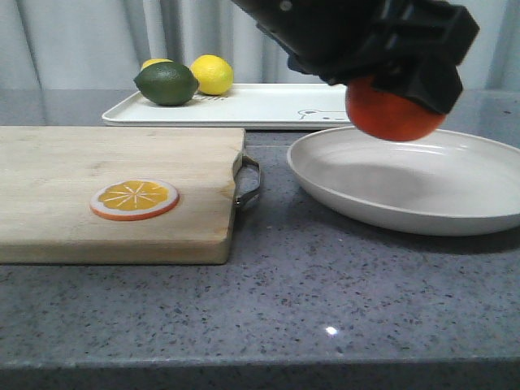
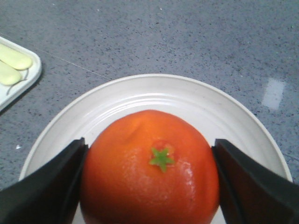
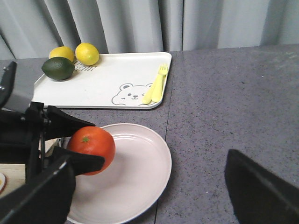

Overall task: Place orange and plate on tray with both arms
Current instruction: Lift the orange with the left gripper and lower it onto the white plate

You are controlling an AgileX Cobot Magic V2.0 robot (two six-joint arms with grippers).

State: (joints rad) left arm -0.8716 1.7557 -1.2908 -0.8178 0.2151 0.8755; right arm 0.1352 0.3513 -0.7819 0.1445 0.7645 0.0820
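Grey counter (image 1: 325,284), orange (image 1: 394,114) in left end effector (image 1: 390,97)

The orange (image 3: 91,149) is held between the fingers of the left gripper (image 3: 79,144) above the plate (image 3: 135,186). Beyond it, the tray (image 3: 107,79) carries two lemons (image 3: 77,52), a lime (image 3: 58,68) and yellow cutlery (image 3: 156,86)

Front cam low; wrists overhead, plate (image 1: 406,183) shared

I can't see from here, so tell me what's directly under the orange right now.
The plate lies under the orange, which the left gripper holds above it. The orange covers part of the plate's middle, so that patch cannot be checked.
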